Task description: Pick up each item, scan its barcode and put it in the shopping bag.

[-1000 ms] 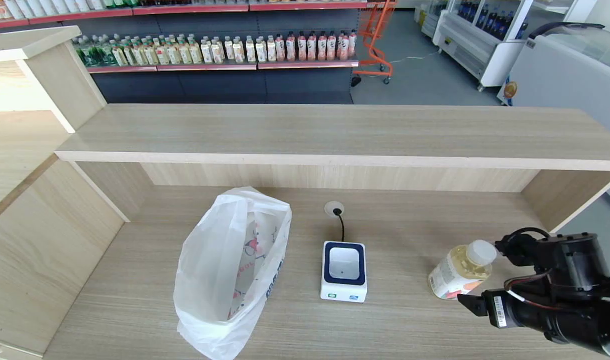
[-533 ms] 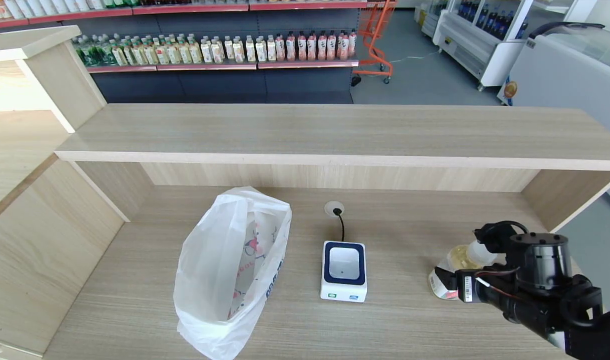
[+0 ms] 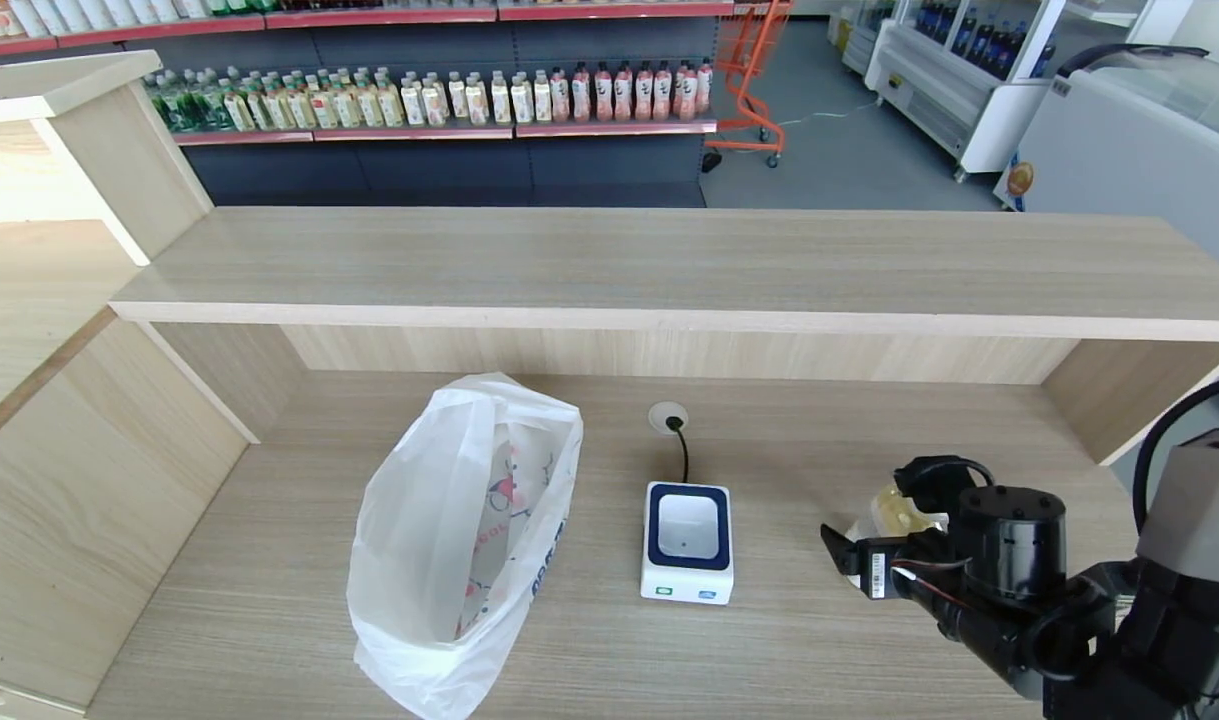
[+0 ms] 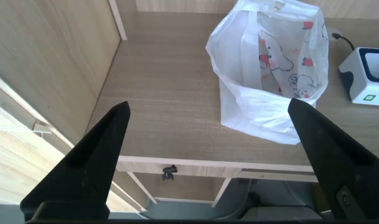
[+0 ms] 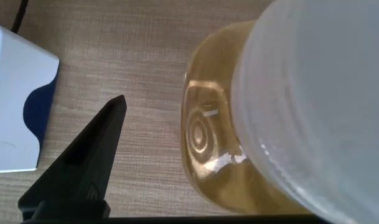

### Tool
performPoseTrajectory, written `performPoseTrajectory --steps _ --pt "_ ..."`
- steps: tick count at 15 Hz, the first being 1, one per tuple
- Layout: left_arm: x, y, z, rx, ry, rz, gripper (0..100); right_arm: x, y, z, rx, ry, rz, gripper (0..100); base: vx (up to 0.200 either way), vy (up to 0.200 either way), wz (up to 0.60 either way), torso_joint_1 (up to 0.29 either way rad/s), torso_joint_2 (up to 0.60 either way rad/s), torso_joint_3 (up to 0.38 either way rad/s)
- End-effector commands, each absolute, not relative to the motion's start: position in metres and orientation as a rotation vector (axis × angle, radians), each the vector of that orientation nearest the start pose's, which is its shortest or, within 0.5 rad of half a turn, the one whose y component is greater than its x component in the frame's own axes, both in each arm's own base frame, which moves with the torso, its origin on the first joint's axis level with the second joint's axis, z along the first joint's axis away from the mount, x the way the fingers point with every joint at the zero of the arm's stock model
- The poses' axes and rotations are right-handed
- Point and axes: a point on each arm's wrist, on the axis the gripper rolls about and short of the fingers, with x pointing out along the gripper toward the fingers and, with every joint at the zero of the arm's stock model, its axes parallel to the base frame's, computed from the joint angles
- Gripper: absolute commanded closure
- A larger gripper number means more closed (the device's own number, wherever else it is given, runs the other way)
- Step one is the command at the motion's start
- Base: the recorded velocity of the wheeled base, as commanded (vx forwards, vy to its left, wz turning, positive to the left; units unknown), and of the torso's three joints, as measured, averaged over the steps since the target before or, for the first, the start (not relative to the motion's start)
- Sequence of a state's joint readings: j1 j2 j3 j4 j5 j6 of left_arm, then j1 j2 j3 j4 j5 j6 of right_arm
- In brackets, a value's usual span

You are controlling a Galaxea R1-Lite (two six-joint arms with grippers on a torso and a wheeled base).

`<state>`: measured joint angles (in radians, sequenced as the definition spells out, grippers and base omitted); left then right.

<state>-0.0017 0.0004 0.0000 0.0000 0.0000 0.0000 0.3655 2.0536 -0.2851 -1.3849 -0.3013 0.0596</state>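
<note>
On the right part of the counter (image 3: 769,640): a clear bottle (image 3: 881,514) of pale yellow drink with a white cap (image 5: 313,93), resting on the wood to the right of the scanner (image 3: 687,540) and well apart from it.
Right gripper (image 3: 869,508): down at the bottle with its jaws apart, one finger (image 5: 77,168) on the scanner side and the bottle between the two. The right wrist view shows bare wood between that finger and the bottle wall, so there is no clamp on it. Much of the bottle is hidden behind the gripper in the head view.
Left gripper (image 4: 208,162): jaws spread wide and holding nothing, hanging over the near left edge of the counter, well apart from the bag.
Shopping bag (image 3: 459,540): white thin plastic, standing on the counter with its mouth open upward, just left of the scanner and not touching it. A red and grey cartoon print shows at the bag; I cannot tell whether it is on the bag or on something inside.
Scanner: a white box with a dark blue frame around its window, mid-counter. A black cable (image 3: 682,450) runs from its back to a round hole in the counter.
Behind the counter: long shelves (image 3: 439,100) lined with drink bottles.
</note>
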Motion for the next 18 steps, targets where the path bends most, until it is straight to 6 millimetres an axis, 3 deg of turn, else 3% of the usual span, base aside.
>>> performPoseTrajectory --steps 1,12,13,18 --pt "-0.023 0.0 0.075 0.0 0.0 -0.003 0 0.259 0.096 0.03 -0.098 0.379 0.07 0 0.0 0.0 0.0 0.0 0.0 0.0" --pt "-0.023 0.0 0.075 0.002 0.0 0.0 0 0.269 0.108 0.032 -0.136 0.273 0.138 0 0.0 0.0 0.0 0.0 0.0 0.0" --pt "-0.023 0.0 0.075 0.0 0.0 -0.002 0 0.269 0.108 0.033 -0.132 0.266 0.15 100 0.0 0.0 0.0 0.0 0.0 0.0" --pt "-0.023 0.0 0.075 0.0 0.0 -0.002 0 0.27 0.106 0.034 -0.134 0.268 0.151 100 0.0 0.0 0.0 0.0 0.0 0.0"
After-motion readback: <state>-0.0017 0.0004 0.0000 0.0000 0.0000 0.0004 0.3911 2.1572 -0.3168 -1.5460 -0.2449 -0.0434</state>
